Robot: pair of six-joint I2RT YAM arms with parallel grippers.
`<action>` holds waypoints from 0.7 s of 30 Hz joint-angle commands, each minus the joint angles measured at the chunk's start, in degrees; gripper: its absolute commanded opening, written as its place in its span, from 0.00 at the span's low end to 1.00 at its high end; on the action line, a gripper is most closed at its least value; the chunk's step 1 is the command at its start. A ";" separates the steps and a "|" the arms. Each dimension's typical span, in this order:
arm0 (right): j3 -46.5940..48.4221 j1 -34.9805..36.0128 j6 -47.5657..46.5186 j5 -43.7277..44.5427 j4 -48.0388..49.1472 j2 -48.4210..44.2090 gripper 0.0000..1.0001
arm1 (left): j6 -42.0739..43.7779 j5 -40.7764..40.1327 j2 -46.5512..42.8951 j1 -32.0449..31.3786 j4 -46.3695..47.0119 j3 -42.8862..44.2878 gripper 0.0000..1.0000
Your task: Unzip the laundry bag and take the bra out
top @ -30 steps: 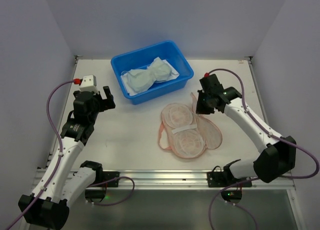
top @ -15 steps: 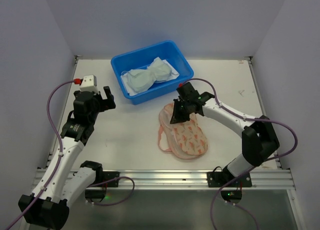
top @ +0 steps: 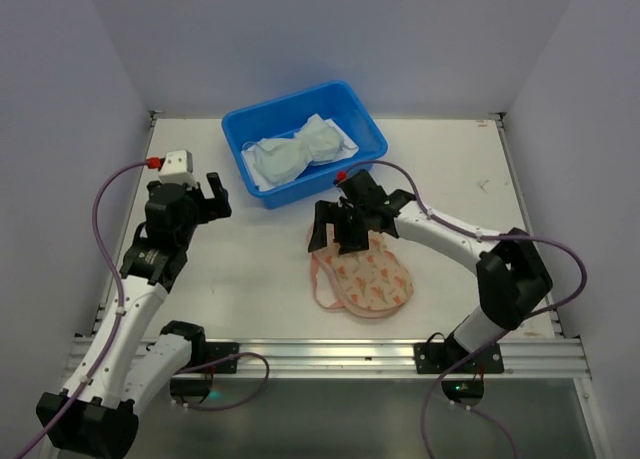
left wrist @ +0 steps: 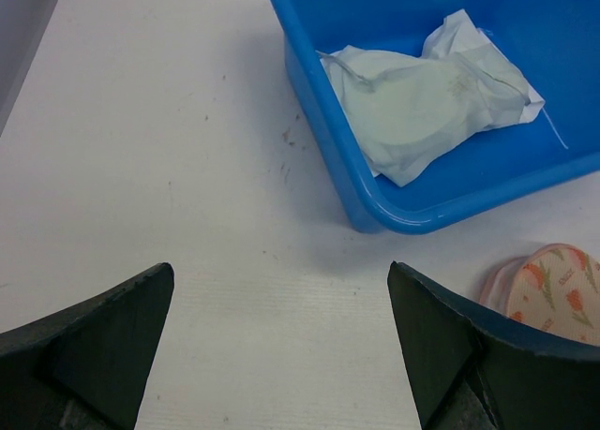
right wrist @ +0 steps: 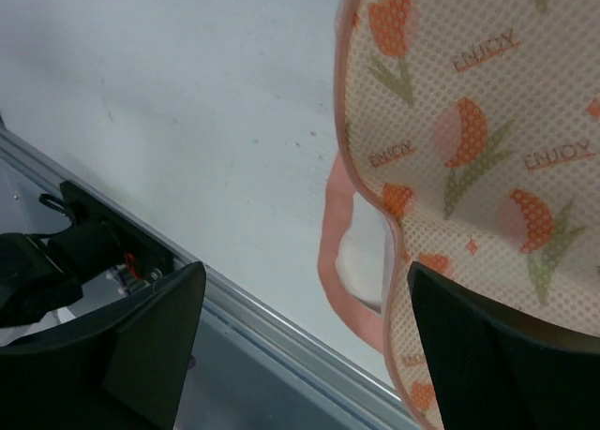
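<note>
The laundry bag (top: 368, 279) lies folded shut at the table's middle front, floral side up, with its pink loop (right wrist: 339, 261) hanging off its left edge. My right gripper (top: 335, 239) hovers open over the bag's upper left end, holding nothing; the right wrist view shows the floral bag (right wrist: 469, 140) beside its right finger. The pale mint bra (top: 296, 151) lies in the blue bin (top: 362, 159), also seen as the bra (left wrist: 422, 102) from the left wrist. Well to the left of the bin, my left gripper (top: 205, 199) stands open and empty over bare table.
The blue bin (left wrist: 323, 130) sits at the back centre. An aluminium rail (top: 330, 351) runs along the table's front edge, close below the bag. Grey walls enclose the table on the left, back and right.
The right gripper swung left carrying the bag's upper half over the lower half, closing the opened bag, then opened and let go. The left arm stayed still.
</note>
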 commanded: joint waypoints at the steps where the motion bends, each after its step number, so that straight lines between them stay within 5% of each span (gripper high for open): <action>1: 4.25 -0.97 -3.98 6.69 -1.47 -8.92 0.94 | 0.21 1.18 -1.41 0.54 1.06 1.84 1.00; 6: 0.83 -9.05 -5.66 13.32 -1.57 -19.38 0.99 | -1.63 0.65 -2.47 0.54 -3.78 4.40 1.00; 13: -2.26 -29.79 -9.96 23.77 -4.37 -39.33 0.99 | -3.83 0.39 -3.87 0.54 -10.10 6.86 1.00; 21: 0.91 -32.36 -15.68 39.16 -9.65 -60.32 0.99 | -3.92 -4.26 -8.70 0.54 -18.10 15.38 1.00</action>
